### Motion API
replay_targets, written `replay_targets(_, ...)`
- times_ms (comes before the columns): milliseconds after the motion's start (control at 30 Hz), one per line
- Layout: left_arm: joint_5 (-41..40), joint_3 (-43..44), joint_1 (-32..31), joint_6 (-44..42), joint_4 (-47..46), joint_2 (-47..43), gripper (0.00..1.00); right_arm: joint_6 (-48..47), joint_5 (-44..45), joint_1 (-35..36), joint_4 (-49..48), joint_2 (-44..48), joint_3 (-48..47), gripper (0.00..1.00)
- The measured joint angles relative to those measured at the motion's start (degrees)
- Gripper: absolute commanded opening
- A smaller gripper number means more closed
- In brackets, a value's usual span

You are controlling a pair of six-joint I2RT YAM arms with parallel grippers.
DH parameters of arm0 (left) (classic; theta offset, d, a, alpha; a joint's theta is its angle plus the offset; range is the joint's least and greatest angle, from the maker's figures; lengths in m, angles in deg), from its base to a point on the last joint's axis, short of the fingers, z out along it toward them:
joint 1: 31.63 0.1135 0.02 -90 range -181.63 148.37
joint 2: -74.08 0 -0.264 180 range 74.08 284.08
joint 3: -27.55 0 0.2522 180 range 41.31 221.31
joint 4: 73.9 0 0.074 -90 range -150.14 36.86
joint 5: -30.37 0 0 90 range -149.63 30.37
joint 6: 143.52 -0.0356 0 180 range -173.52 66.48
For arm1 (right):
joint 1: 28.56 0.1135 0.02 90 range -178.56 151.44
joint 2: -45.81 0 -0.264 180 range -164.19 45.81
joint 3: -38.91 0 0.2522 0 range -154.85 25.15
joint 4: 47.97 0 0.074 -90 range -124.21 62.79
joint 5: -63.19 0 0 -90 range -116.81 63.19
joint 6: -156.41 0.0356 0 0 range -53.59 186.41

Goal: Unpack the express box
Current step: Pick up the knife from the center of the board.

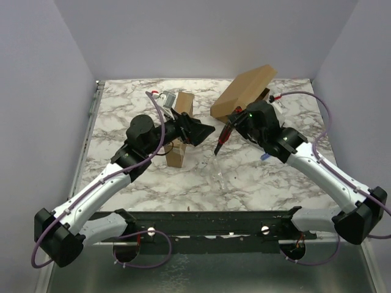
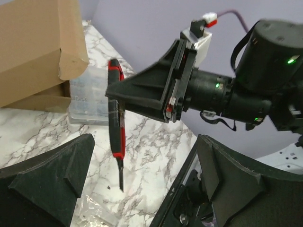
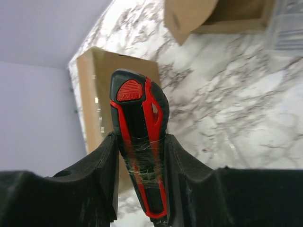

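Right pincer (image 1: pixel 227 133) pinches a red-black knife (image 3: pixel 141 118) just in front of the tilted express box (image 1: pixel 244 90) at the far table (image 1: pixel 275 177) edge; left pincer (image 1: pixel 198 131) spread wide, beside a standing carton (image 1: pixel 177 152)

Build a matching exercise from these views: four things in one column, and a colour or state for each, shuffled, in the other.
1. utility knife
2. left gripper
3. right gripper
4. plastic case

A. wide open, empty
B. clear, next to the cardboard box
C. red and black
D. closed on the knife

Pairs: 1-C, 2-A, 3-D, 4-B
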Motion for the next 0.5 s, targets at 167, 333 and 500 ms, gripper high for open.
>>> replay_targets(167, -4.81, 0.13, -4.72, -4.66, -0.07, 3.65, 0.97, 7.19, -2.78, 0.96, 0.35, -5.62, -5.40, 0.00)
replay_targets(333, -9.51, 1.60, -8.92, -10.62, 1.18, 5.33, 0.88, 9.92, -3.32, 1.49, 1.22, -5.73, -6.08, 0.00)
replay_targets(500, -12.55, 6.23, -10.40, -13.03, 4.59, 11.37, 0.83, 9.94, -3.58, 2.23, 0.90, -5.70, -7.06, 0.00)
